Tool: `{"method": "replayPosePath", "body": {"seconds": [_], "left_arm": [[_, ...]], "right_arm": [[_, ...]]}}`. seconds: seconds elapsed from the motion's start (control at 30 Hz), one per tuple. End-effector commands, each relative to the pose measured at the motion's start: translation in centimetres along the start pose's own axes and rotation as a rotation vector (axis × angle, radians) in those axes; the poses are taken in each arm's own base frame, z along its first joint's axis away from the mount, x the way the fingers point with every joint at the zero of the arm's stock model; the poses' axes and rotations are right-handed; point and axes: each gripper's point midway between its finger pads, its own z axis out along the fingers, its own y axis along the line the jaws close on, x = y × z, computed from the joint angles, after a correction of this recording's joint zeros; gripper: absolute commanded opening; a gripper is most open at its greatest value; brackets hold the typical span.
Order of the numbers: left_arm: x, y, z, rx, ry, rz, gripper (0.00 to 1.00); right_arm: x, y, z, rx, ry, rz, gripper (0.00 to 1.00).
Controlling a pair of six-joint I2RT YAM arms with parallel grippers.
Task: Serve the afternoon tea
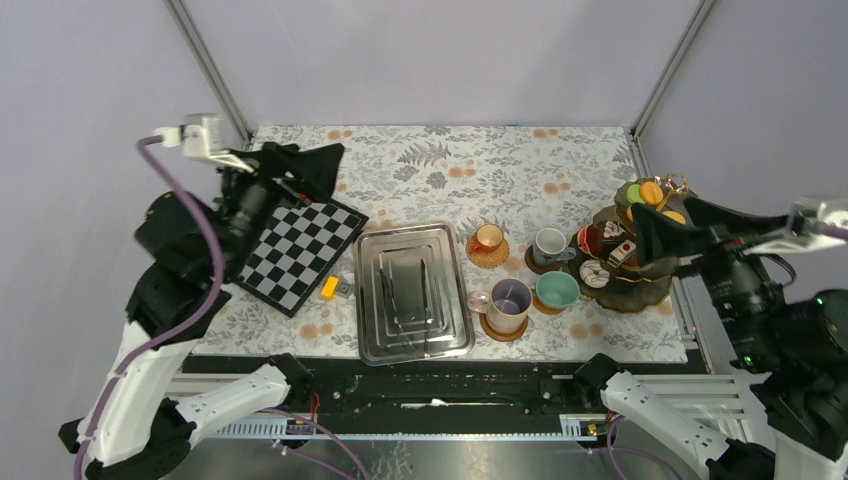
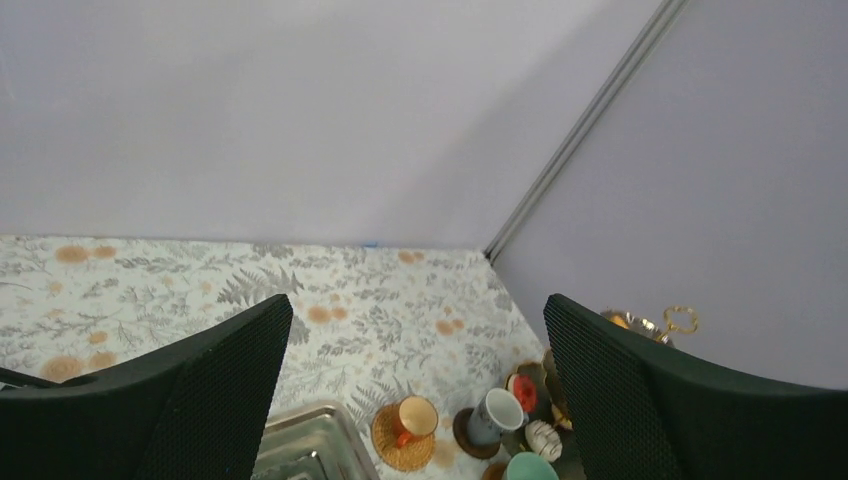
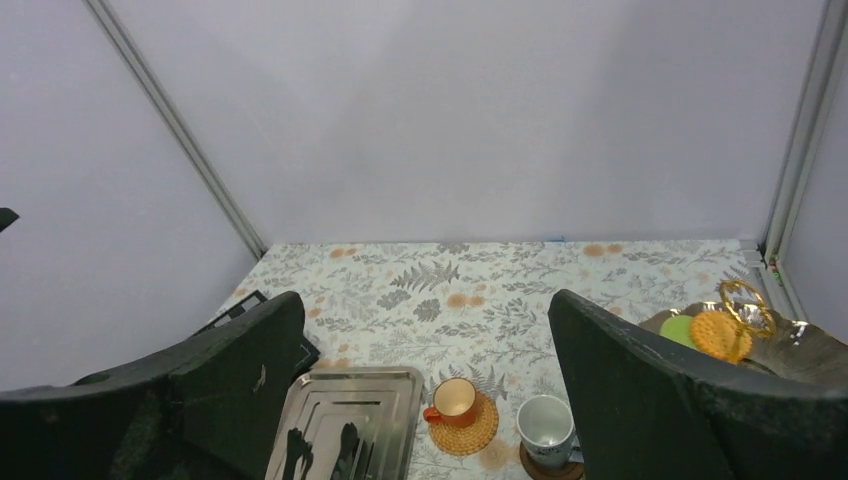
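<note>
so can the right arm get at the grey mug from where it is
Probably yes: the right gripper hangs open near the three-tier stand, and the grey mug stands beside that stand with nothing above it, so a reach from above looks free.

From above, the right gripper (image 1: 642,240) covers the right side of the stand (image 1: 640,295), and the pastries (image 1: 612,255) on it can be told apart. A small yellow thing (image 1: 330,288) beside the tray (image 1: 364,300) cannot be identified. In the left wrist view the bottom edge cuts off the tray and the teal mug (image 2: 528,467), and a finger (image 2: 680,400) of the left gripper (image 2: 418,335) hides most of the stand. In the right wrist view a finger hides most of the chessboard (image 3: 240,302).
</note>
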Motion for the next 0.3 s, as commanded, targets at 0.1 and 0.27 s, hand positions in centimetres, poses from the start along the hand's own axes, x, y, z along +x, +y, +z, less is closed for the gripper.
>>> {"method": "replayPosePath", "body": {"seconds": [0.1, 0.27], "left_arm": [[-5.4, 1.2, -3.0, -0.075, -0.13, 0.003, 0.99], [-6.5, 0.9, -3.5, -0.069, -0.153, -0.006, 0.99]], "right_arm": [[-2.6, -2.1, -3.5, 0.02, -0.19, 0.022, 0.99], [-1.7, -3.1, -3.4, 0.075, -0.16, 0.021, 1.0]]}}
